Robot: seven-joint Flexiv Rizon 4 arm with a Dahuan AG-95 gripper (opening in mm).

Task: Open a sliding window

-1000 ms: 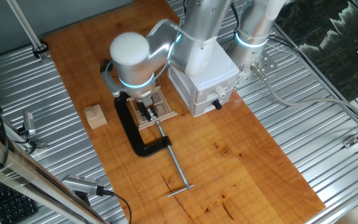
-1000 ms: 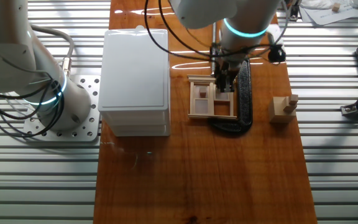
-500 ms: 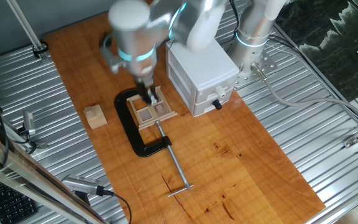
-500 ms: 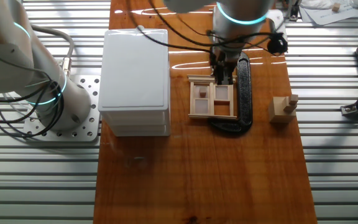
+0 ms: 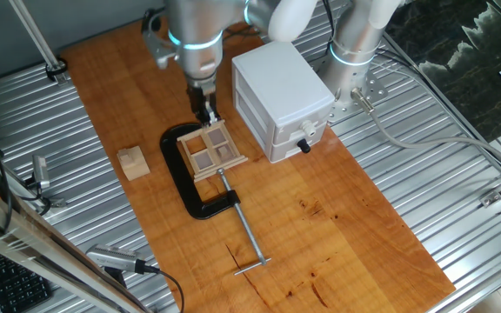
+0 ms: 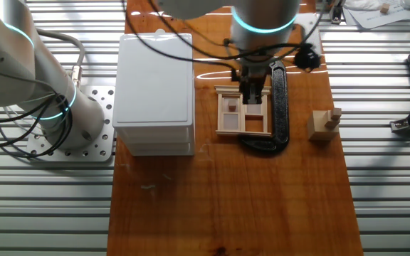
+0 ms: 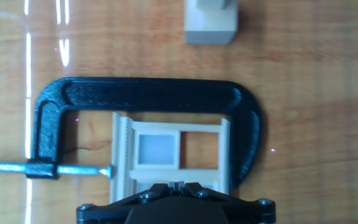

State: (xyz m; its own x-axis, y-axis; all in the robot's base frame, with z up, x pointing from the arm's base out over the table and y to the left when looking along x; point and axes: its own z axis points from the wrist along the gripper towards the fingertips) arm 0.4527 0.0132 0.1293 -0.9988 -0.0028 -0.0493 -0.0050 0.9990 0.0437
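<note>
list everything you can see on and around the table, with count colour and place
sliding window: one, light wood with darker brown panes, mid-table, held inside the clamp
C-clamp: one, black with a long silver screw, around the window
white box: one, white with a black knob, beside the window
wooden block: one, pale wood, near the table edge, apart from the clamp
table: one, reddish-brown wood, on ribbed metal
second arm: one, white, standing at the white box's side
gripper: one, dark fingers, over the window's far edge; it is shut
</note>
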